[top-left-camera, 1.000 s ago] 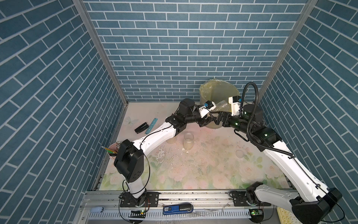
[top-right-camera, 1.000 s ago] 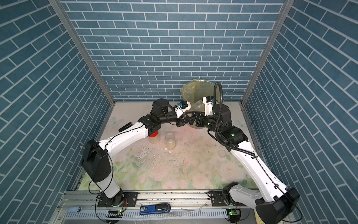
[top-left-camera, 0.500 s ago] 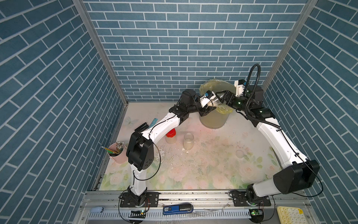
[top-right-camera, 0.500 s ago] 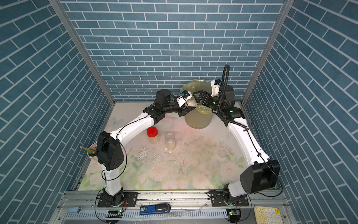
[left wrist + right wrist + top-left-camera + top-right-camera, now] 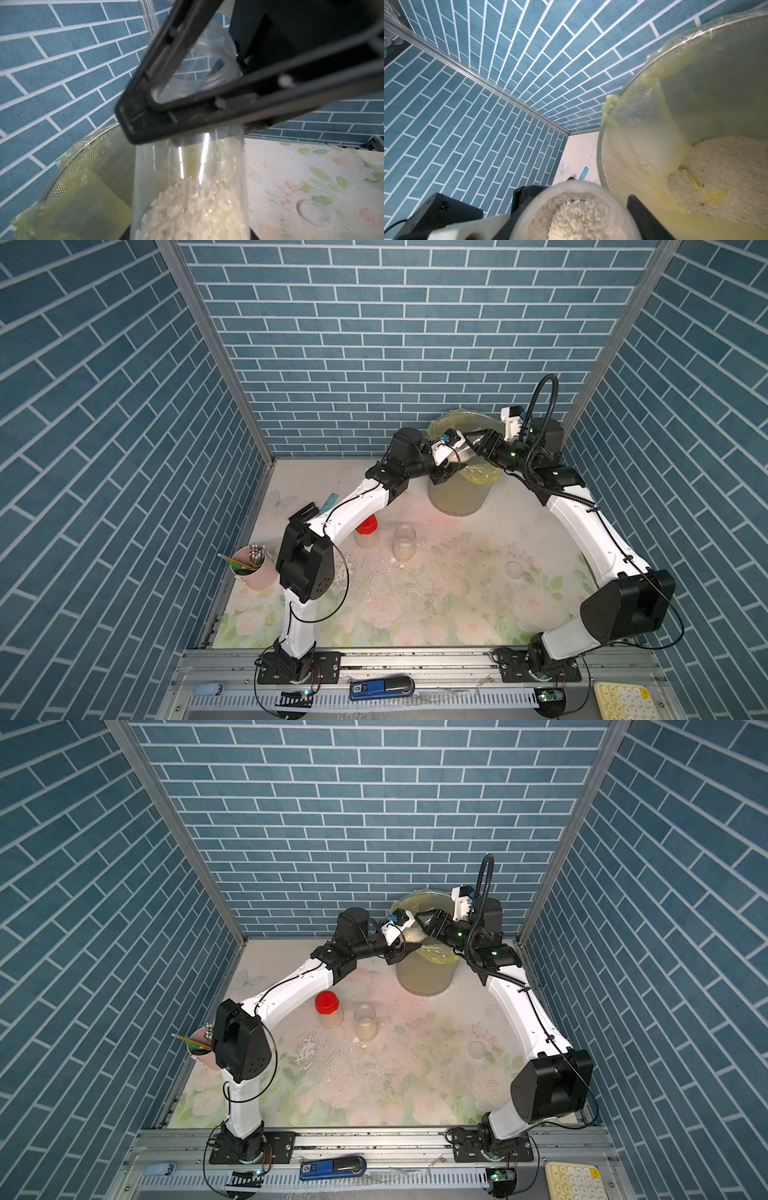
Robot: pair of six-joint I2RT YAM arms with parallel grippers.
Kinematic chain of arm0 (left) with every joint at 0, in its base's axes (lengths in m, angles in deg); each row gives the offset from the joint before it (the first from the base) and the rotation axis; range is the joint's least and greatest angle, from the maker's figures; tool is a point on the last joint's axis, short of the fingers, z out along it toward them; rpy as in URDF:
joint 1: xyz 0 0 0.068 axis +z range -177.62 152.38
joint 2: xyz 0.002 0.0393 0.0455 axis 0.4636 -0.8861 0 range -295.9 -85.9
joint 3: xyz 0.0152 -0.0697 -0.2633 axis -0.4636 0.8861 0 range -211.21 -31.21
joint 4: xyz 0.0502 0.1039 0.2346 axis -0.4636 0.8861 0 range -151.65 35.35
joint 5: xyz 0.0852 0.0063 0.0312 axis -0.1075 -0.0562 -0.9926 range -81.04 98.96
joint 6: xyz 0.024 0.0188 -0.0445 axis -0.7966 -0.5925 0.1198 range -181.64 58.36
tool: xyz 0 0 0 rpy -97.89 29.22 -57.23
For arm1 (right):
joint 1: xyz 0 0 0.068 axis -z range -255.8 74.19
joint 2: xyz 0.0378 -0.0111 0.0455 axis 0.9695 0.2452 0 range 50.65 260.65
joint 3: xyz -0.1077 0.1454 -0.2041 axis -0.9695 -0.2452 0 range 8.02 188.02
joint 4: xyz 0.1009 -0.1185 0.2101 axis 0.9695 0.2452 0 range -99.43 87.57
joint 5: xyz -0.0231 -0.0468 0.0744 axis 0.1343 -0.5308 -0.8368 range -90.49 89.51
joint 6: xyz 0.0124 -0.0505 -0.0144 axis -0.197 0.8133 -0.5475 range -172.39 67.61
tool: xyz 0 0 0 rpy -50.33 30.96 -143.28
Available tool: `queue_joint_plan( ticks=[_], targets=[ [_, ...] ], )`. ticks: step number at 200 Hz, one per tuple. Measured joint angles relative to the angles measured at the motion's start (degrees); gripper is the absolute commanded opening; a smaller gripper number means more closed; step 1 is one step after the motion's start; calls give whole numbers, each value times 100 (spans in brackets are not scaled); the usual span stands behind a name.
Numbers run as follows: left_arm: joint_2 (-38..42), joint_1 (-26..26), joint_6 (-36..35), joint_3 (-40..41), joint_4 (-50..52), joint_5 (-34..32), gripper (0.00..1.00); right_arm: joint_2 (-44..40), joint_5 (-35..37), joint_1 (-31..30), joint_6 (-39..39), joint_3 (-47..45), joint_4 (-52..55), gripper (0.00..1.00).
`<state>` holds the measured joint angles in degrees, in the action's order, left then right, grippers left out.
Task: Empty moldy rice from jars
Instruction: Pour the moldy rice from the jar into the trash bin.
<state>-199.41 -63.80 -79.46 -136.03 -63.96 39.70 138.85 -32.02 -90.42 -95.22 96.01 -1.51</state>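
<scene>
Holds open jar of rice in clamped left hand, bin just beyond. Closes right hand, wide a second ago, around jar's top; cannot tell if gripping yet. Likely sets up tipping into bin.

reaching far back and inward with left arm and right arm, elbows bent, wrists nearly meeting high at the rear. clamping a jar tight in the left gripper; bracketing its top with the right gripper jaws, grip unclear.
</scene>
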Motion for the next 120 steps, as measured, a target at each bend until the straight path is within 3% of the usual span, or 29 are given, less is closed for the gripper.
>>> queue_joint_plan(
  ticks=[37,58,111,120],
  targets=[
    [-83,2,-13,0,-48,-96,27,155,-149,31,-92,4,-149,41],
    [-160,17,-9,0,-83,-125,51,264,-197,44,-92,4,-197,30],
    [-236,39,39,-2,-581,-240,98,459,-227,74,-341,37,-297,19],
    [-238,39,7,-2,-656,-249,100,487,-236,76,-417,37,-330,17]
  ],
)
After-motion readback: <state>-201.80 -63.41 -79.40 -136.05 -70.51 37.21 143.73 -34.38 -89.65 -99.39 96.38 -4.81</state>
